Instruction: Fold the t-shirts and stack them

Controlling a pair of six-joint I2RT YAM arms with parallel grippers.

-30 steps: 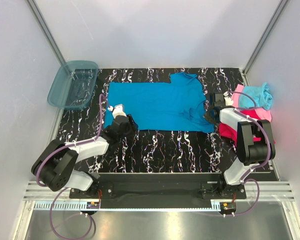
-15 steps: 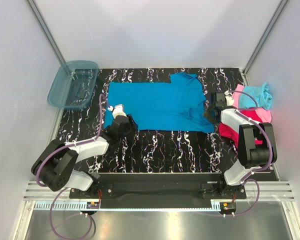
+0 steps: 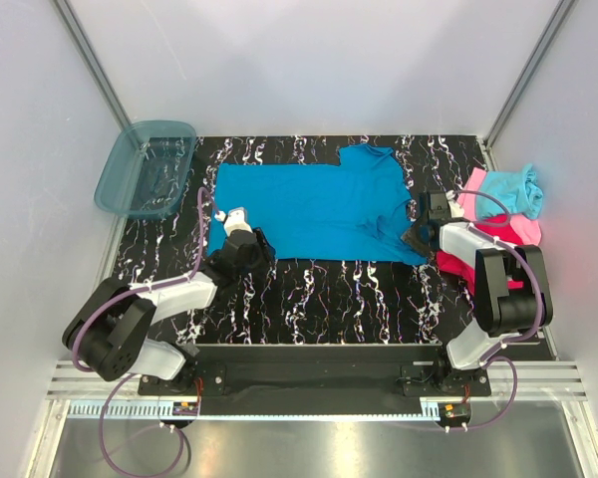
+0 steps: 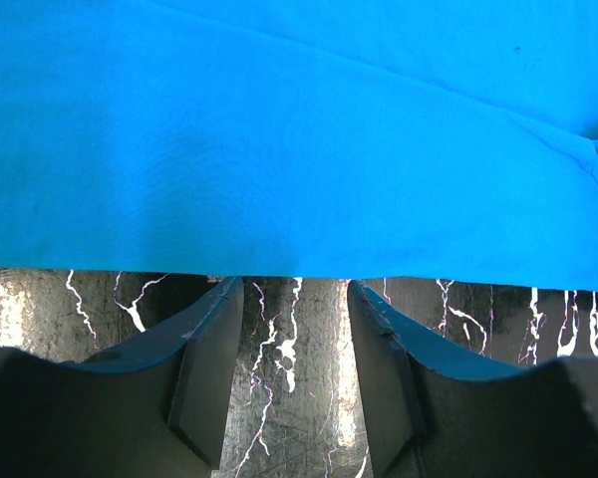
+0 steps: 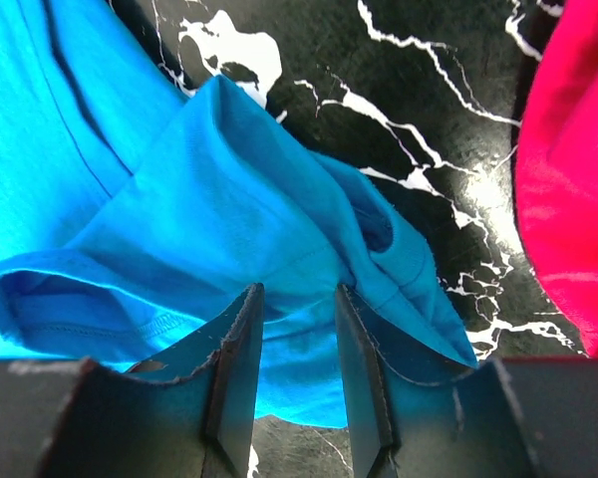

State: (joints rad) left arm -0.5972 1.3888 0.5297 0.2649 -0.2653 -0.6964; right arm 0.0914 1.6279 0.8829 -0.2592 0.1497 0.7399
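Observation:
The medium blue t-shirt [image 3: 314, 207] lies spread flat across the black marbled table. My left gripper [image 3: 249, 239] is open at its near-left edge. In the left wrist view the fingertips [image 4: 227, 291] touch the edge of the blue t-shirt [image 4: 299, 139], with bare table between them. My right gripper [image 3: 417, 235] is open over the near-right sleeve. In the right wrist view my right gripper [image 5: 297, 294] straddles a fold of the blue sleeve [image 5: 249, 199]. The magenta-red t-shirt [image 3: 452, 261], light pink t-shirt [image 3: 524, 229] and light aqua t-shirt [image 3: 508, 189] are piled at the right.
A translucent teal plastic bin [image 3: 145, 169] stands off the table's far-left corner. Grey walls and metal posts enclose the table on three sides. The magenta-red t-shirt [image 5: 573, 149] lies close to the right of my right gripper.
My right gripper has moved toward the near side, down onto the blue shirt's sleeve. The left arm and the shirts have not moved.

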